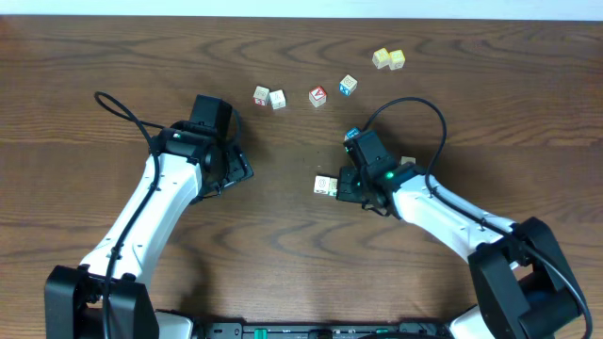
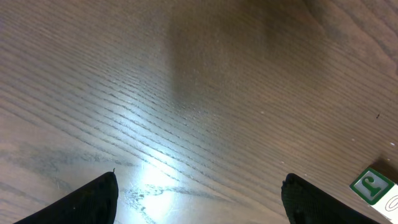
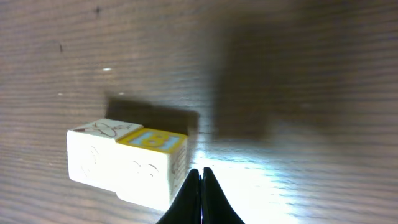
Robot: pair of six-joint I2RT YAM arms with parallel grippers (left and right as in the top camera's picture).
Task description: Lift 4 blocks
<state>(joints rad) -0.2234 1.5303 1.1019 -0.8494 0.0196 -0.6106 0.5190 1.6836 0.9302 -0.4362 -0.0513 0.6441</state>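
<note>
Two blocks lie touching side by side mid-table: a cream one (image 3: 93, 155) and one with a yellow-framed blue print on its side. In the overhead view this pair (image 1: 326, 185) is just left of my right gripper (image 1: 347, 188). That gripper (image 3: 201, 171) is shut and empty, its tip beside the printed block. Two more cream blocks (image 1: 261, 95) (image 1: 277, 99) sit at the back, and a blue-faced cube (image 1: 348, 86) sits further right. My left gripper (image 1: 236, 177) is open over bare wood (image 2: 199, 186). A green-lettered block face (image 2: 373, 186) shows at its right edge.
A red-faced cube (image 1: 317, 96) lies between the cream blocks and the blue-faced one. A pair of yellow cubes (image 1: 388, 58) sits at the back right. A small pale object (image 1: 407, 162) peeks out beside the right arm. Black cables arc over both arms.
</note>
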